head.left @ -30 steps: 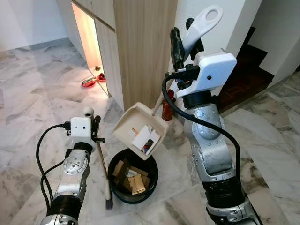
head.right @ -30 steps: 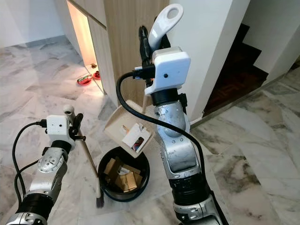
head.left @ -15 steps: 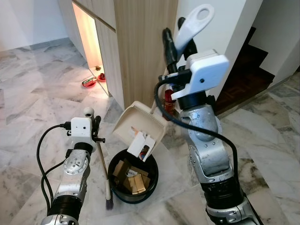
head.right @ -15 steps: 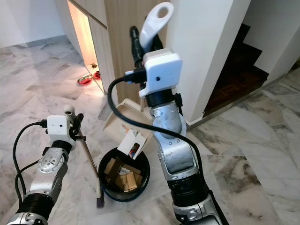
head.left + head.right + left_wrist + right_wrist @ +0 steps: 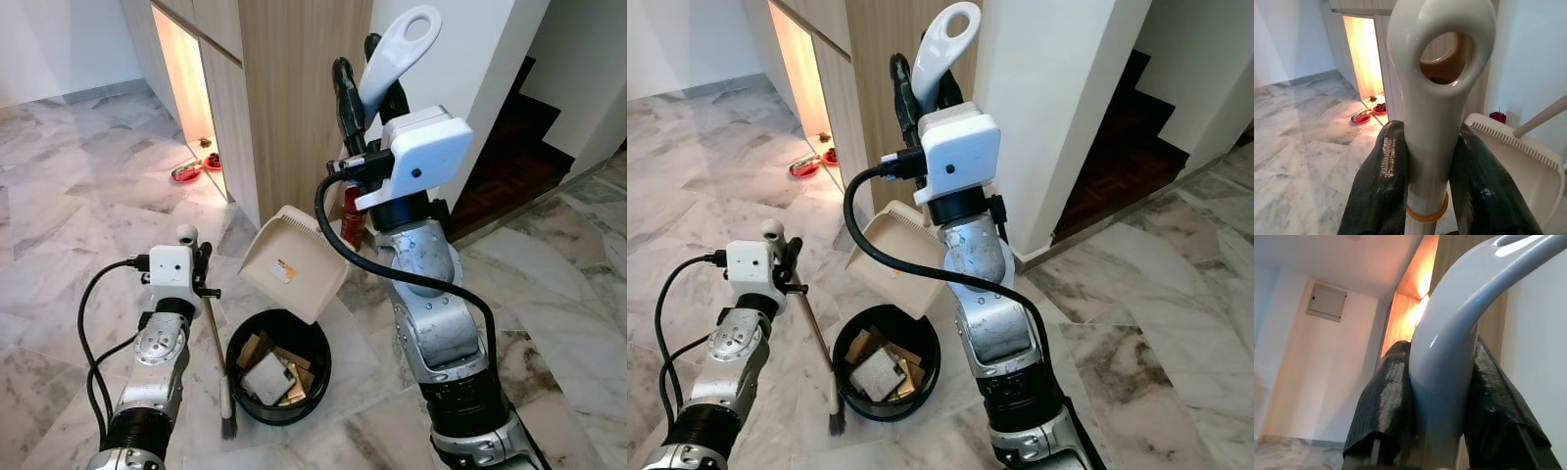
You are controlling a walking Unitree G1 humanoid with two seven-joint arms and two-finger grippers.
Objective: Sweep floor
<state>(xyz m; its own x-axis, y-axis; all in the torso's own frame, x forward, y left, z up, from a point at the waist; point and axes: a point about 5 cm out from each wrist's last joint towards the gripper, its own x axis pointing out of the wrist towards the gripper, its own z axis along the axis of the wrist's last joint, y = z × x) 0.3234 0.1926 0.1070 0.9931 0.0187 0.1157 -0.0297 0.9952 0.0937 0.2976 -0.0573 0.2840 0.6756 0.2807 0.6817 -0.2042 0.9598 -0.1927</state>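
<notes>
Right gripper [image 5: 370,83], clamped on my dustpan [image 5: 292,263] handle, is tipping this light, stiff pan over the bin [image 5: 278,367]; left gripper [image 5: 199,266] is clamping the broom [image 5: 217,352].

Dustpan [image 5: 294,264] tilted above bin [image 5: 278,367], scraps [image 5: 267,378] in bin. Broom [image 5: 217,362] just left of bin. Cabinet [image 5: 294,88] behind; stairs [image 5: 509,166] far right.

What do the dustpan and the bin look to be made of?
Dustpan: seemingly moulded plastic, matte beige, with a comb-toothed back rim and a glossy handle held in the right claw. Bin: black, smooth and slightly shiny, probably plastic, though painted metal can't be excluded.
</notes>
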